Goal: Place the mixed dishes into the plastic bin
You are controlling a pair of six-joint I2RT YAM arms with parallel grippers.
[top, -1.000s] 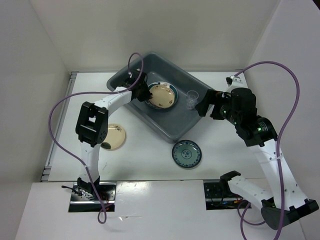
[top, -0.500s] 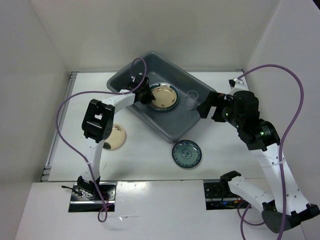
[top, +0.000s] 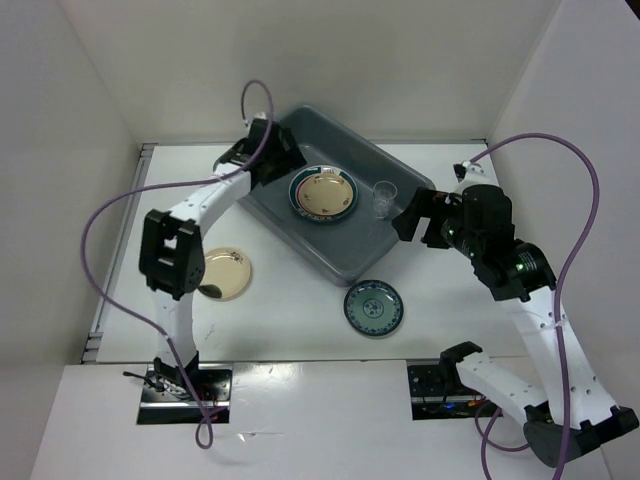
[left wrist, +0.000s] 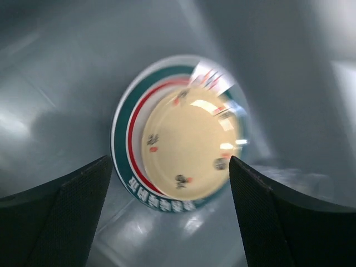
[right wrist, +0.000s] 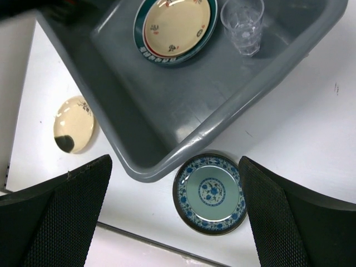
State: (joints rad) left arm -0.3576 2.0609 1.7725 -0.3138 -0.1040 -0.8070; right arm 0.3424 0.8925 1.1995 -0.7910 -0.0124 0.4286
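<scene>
Left gripper (left wrist: 168,161): your jaws are standing apart, empty.
Left wrist: showing you only stacked plates (left wrist: 183,144) in the bin (left wrist: 67,83).
Right wrist: also showing you the cup (right wrist: 242,25), blue plate (right wrist: 208,193).

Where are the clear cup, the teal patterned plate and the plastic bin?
clear cup (right wrist: 242,25), right wrist view, on its side wall.
teal patterned plate (right wrist: 211,193), right wrist view, on the centre medallion.
plastic bin (right wrist: 167,105), right wrist view, on the bare inner wall.

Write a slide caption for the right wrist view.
Open right gripper near grey bin holding stacked plates and clear cup; teal plate outside.
</scene>
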